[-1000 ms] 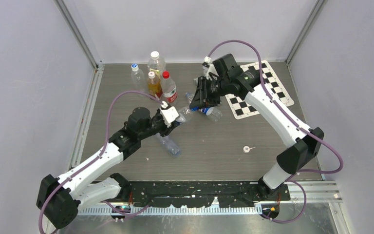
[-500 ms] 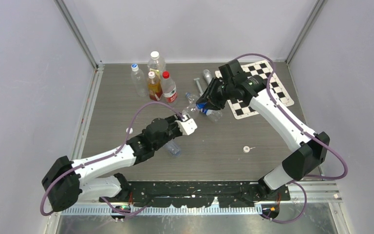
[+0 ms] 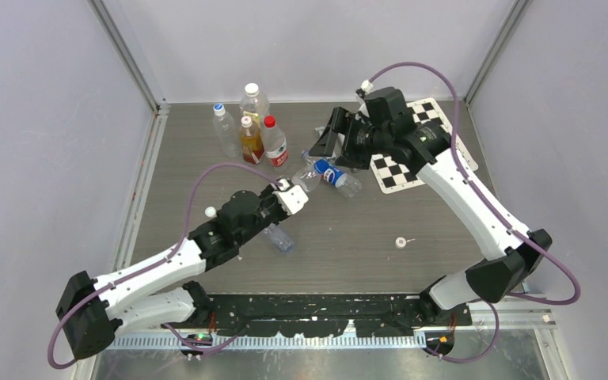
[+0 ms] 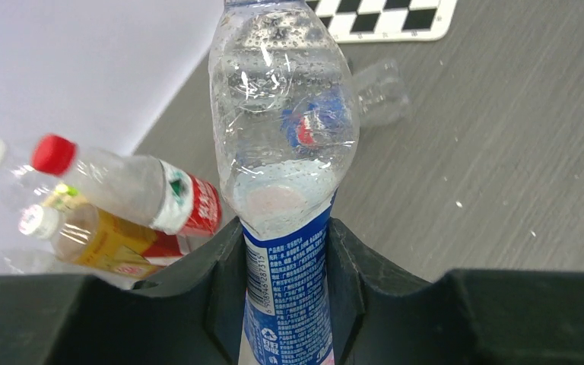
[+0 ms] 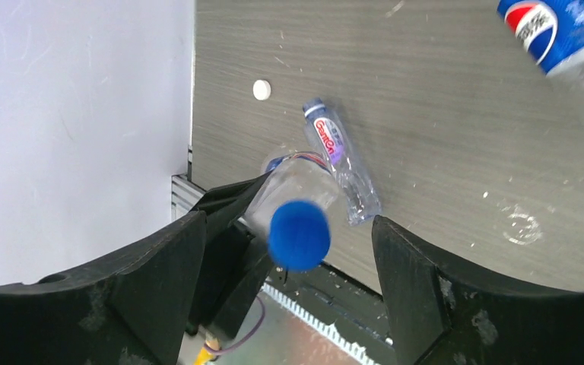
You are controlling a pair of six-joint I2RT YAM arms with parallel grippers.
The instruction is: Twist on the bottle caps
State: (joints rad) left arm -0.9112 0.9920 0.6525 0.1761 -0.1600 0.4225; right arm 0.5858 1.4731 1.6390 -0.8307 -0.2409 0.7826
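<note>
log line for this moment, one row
left gripper: shut on blue-label bottle | right gripper: open, aimed at blue cap on that bottle | cap tightness: cannot tell

Left arm (image 3: pixel 166 257): lies low, stretched on a slant from its base at the near left toward the middle.
Left gripper (image 3: pixel 294 190): fingers pressed against both sides of a bottle (image 4: pixel 285 152), clamping it at the label.
Right arm (image 3: pixel 467 202): elbow bent out at the near right, forearm reaching up and across to the far middle.
Right gripper (image 3: pixel 324 145): fingers spread wide, nothing gripped between them, held apart from the left gripper and turned back toward it.
</note>
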